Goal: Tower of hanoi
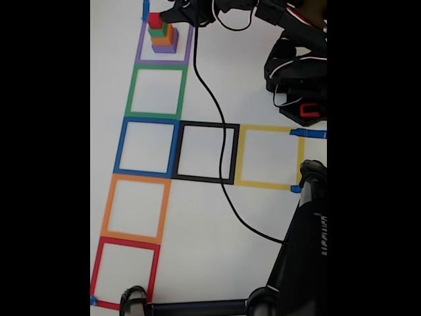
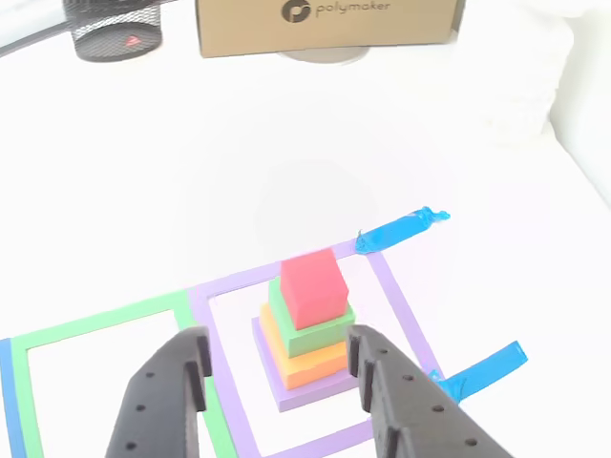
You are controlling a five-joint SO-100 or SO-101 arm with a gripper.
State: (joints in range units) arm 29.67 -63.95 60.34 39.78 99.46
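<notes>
My claw (image 2: 277, 367) hangs released, fingers either side of the stack. Red cube (image 2: 312, 285) tops green (image 2: 310, 330), orange (image 2: 310, 362), purple (image 2: 310, 393), near the tabletop's (image 1: 210, 217) far edge.

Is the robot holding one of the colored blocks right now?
No, nothing is held. The gripper is open, its fingers either side of the stacked cubes without touching.

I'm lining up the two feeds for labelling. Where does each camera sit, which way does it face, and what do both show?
Fixed view: above the table, looking down on the row of tape squares; the black arm reaches to the cube stack at the top.
Other view: low behind the gripper, facing forward past its open fingers toward a cardboard box.
Shared: the stack, red cube topmost, inside the purple square.
</notes>
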